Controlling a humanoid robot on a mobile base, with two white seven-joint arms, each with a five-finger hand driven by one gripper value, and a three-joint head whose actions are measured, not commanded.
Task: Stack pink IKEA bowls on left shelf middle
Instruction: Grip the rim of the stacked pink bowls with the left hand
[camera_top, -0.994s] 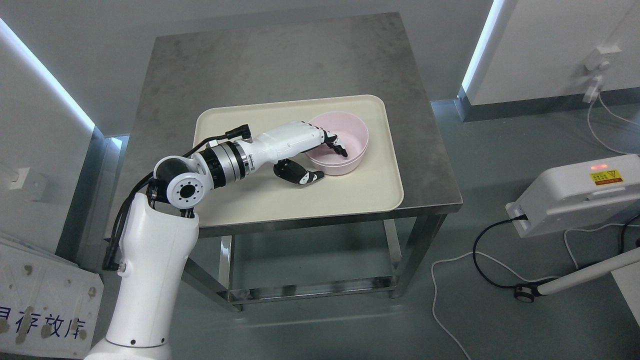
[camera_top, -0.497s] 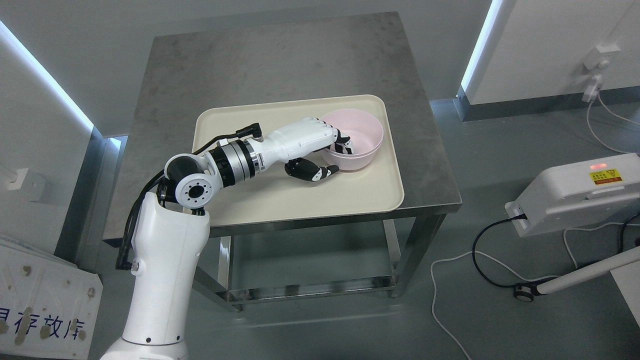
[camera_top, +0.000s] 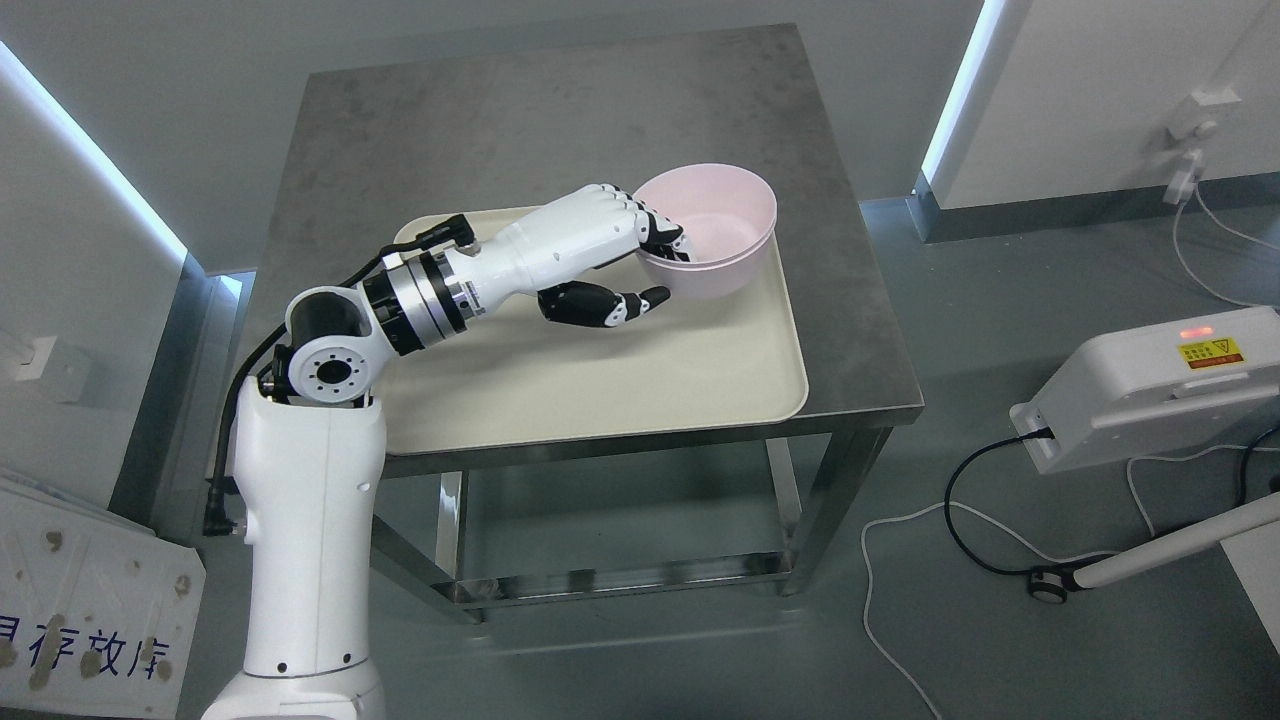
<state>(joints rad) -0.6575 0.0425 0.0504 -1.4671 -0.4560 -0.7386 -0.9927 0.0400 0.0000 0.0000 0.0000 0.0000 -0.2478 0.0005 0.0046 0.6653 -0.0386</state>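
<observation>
- My left hand (camera_top: 625, 262) pinches the pink bowl (camera_top: 712, 232) by its near rim, fingers (camera_top: 662, 236) hooked inside, thumb under the outer wall.
- The bowl hangs tilted above the far right corner of the cream tray (camera_top: 700, 390).
- It looks light, rigid and smooth; a rim pinch could slip, so I judge it needs firm pressure.

A cream rectangular plastic tray (camera_top: 620, 390) lies on a grey steel bench (camera_top: 500, 120). A white box with a yellow label (camera_top: 1150, 385) stands right, a black cable (camera_top: 960, 530) trailing across the floor.
</observation>
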